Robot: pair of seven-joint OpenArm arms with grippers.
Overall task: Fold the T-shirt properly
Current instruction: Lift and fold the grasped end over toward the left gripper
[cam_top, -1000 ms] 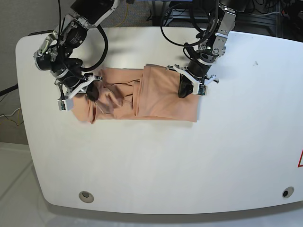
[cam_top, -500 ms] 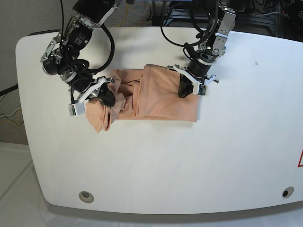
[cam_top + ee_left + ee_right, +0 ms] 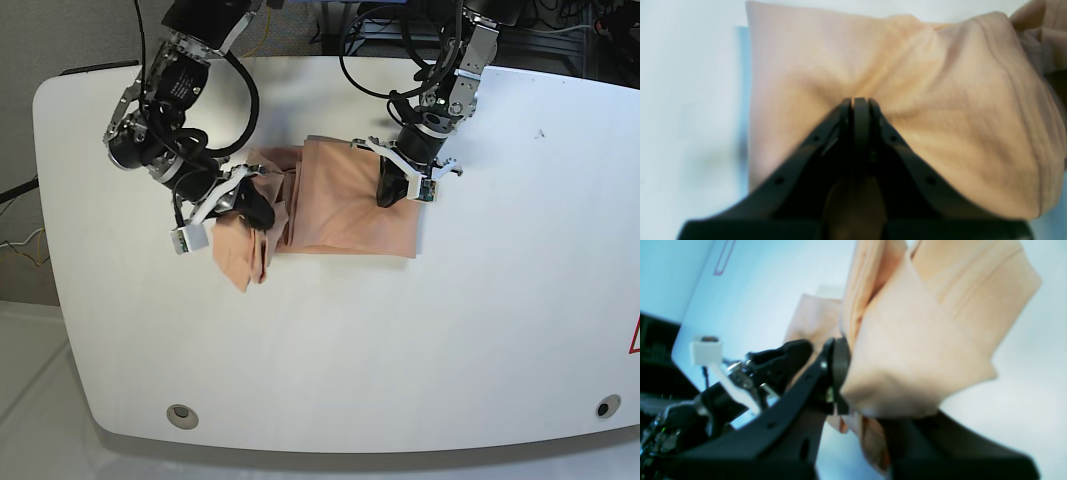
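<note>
A plain peach-orange short-sleeved cotton T-shirt (image 3: 345, 205) lies near the far-middle of the white rounded tabletop (image 3: 330, 350), which carries no bin, tray or other container in view. The garment is folded into a long band whose long axis runs across the tabletop from side to side in the base view; its flat, smoother part lies toward that view's right and ends in a fairly straight edge, while the end toward the view's left is bunched and lifted. The left claw (image 3: 392, 192), black with white fittings, presses its tips down on the flat part of the cloth near the far right corner; in the left wrist view its jaws stand fully together with the fabric puckering in creases around the tips (image 3: 858, 103), and it seems to pin the cloth rather than pinch any of it, though the blur there leaves that uncertain. The right claw (image 3: 245, 207) is nearly closed on a gathered fold of the T-shirt's other end and holds it raised off the tabletop, with a loose flap hanging down toward the near edge. In the right wrist view the cloth (image 3: 917, 350) fans out from between the dark fingers (image 3: 836, 366), thick folded layers with a hem showing, and the left arm's claw sits in the blurred background.
</note>
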